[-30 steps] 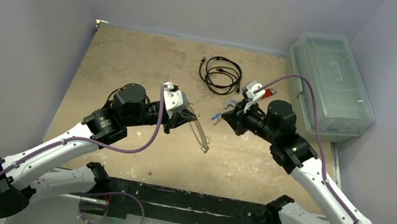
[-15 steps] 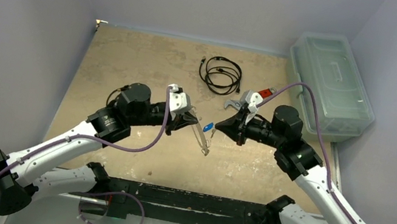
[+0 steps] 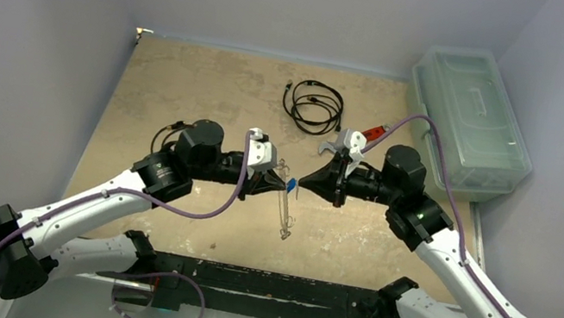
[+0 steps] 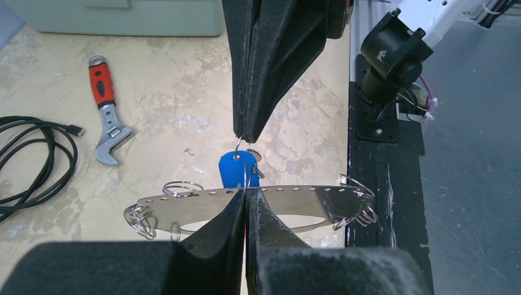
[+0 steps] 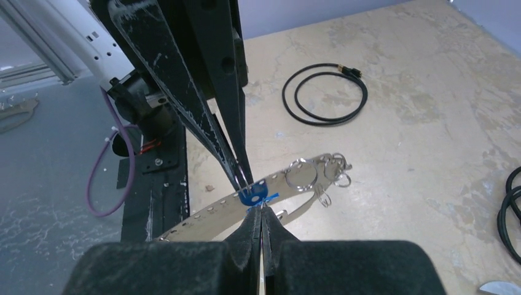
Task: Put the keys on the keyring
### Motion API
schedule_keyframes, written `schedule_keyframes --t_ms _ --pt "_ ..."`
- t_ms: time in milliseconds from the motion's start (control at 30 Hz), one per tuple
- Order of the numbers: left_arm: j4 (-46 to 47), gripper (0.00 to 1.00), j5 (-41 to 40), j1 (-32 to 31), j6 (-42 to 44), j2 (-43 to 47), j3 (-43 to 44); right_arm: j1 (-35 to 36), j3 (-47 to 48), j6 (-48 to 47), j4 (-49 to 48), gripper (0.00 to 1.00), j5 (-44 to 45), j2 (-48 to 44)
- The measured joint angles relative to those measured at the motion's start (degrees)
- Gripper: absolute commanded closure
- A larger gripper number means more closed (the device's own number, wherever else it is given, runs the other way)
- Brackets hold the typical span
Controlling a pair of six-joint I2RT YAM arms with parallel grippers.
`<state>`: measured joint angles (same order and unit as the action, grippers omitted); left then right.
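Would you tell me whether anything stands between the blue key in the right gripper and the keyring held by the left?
Nothing visible does. The blue key, held by the right gripper, sits at the edge of the keyring, just beside where the left gripper grips it.

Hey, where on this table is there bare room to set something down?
Bare: the far-left table, left of the cable; also the near-right strip between the keyring and the base rail. Crowded: the centre, where the left end effector and right end effector meet, and the wrench by the bin.
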<state>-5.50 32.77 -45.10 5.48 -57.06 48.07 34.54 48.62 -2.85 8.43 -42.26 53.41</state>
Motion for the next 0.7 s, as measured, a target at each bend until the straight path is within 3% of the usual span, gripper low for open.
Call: schedule_keyframes --t_ms 467,700 --pt "-0.28 1.00 -1.70 -0.44 0.24 -0.96 0.00 0.00 -0.61 2.47 -5.46 1.00 4.74 -3.17" --pt "-0.26 1.00 -1.01 -0.44 0.17 -0.92 0.00 0.00 -1.40 8.57 -8.09 1.00 15.43 -5.20"
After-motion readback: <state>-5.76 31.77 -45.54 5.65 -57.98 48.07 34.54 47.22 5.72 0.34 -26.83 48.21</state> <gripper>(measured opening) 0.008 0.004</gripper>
